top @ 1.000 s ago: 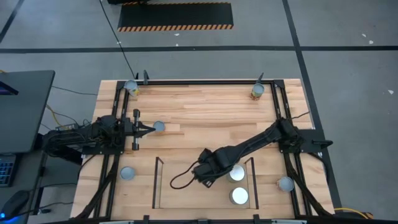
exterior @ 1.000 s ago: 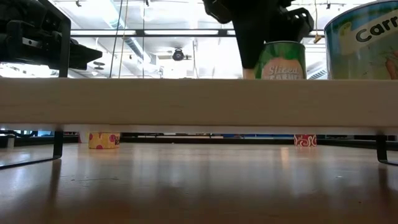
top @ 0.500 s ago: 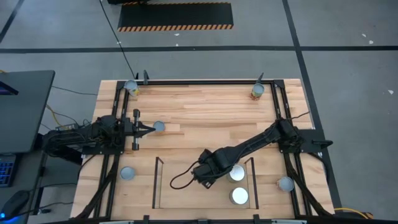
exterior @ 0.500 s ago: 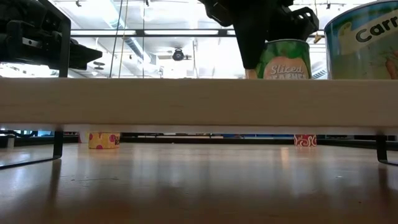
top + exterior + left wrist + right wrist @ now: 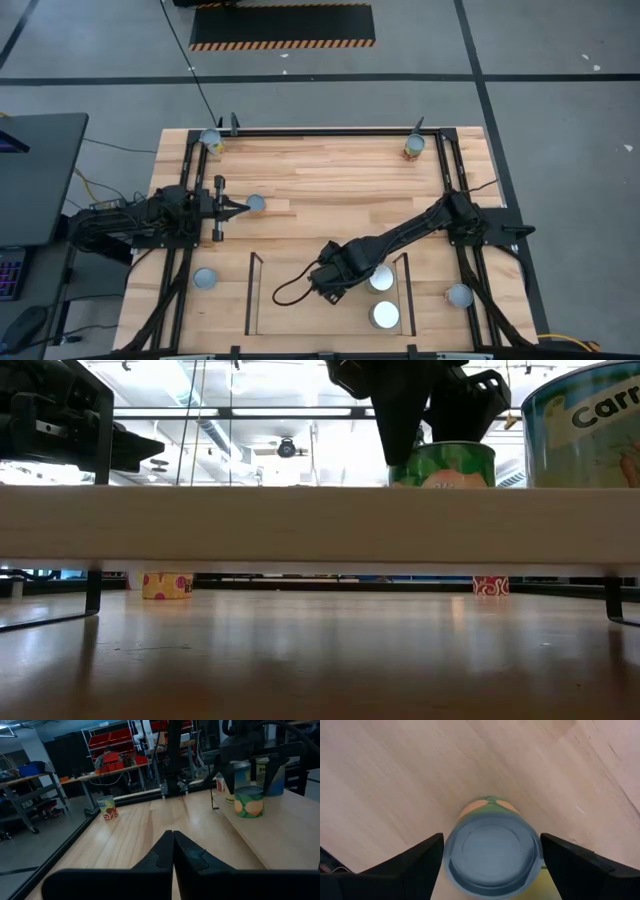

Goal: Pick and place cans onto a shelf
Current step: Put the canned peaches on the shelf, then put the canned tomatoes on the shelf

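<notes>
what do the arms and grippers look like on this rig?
Both arms are dark, near-black, jointed links. The left gripper has two flat black fingers tapering to a point. The right gripper has broad matte-black fingers. A loose black cable loops beside the right arm's wrist.

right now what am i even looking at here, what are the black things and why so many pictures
Two black robot arms work at a wooden table, moving food cans onto a low shelf. The high picture looks straight down, the low one looks level from the tabletop, and two more come from cameras on the arms' wrists.

The right gripper stands open over a green-labelled can on the shelf, a finger on either side with gaps showing, so it is not squeezing it. Two more cans stand close by on the shelf.

The left gripper is shut and empty, its tips next to a can on the table.

Four other cans sit around the table: two at the far corners, two near the front.
</notes>
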### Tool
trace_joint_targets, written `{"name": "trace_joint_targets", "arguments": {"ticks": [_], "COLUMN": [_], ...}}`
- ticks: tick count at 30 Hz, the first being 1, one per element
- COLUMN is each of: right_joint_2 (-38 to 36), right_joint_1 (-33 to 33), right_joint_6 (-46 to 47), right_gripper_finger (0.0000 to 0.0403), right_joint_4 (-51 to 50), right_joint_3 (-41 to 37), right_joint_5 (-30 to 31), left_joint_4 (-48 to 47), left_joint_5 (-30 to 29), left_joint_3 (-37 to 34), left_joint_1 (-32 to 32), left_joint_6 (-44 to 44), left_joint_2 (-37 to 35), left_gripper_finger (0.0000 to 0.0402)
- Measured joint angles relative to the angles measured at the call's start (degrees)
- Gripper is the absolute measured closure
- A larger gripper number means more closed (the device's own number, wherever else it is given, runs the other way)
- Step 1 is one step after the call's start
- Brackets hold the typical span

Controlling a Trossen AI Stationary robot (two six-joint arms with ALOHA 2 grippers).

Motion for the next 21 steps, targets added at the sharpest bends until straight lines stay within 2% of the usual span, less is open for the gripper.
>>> {"name": "trace_joint_targets", "arguments": {"ticks": [3,7,11,15,17,21], "right_joint_2": [0.0,-0.3,-0.3,-1.4,-2.9,-8.2], "right_joint_1": [0.0,-0.4,-0.7,-0.7,-0.8,-0.5], "right_joint_6": [-0.5,-0.6,-4.4,-11.3,-13.5,-19.0], "right_gripper_finger": [0.0066,0.0066,0.0066,0.0066,0.0066,0.0066], "right_joint_4": [-0.5,-4.2,-9.8,-15.5,-18.3,-17.8], "right_joint_3": [0.3,4.5,11.2,16.6,17.0,13.0], "right_joint_5": [-0.1,0.8,5.4,14.2,17.2,16.7], "left_joint_4": [0.0,0.0,0.0,0.0,0.0,0.0], "left_joint_5": [0.0,0.0,0.0,0.0,0.0,0.0], "left_joint_3": [0.0,0.0,0.0,0.0,0.0,0.0], "left_joint_1": [0.0,0.0,0.0,0.0,0.0,0.0], "left_joint_6": [0.0,0.0,0.0,0.0,0.0,0.0], "left_joint_2": [0.0,0.0,0.0,0.0,0.0,0.0], "left_gripper_finger": [0.039,0.039,0.039,0.039,0.039,0.039]}}
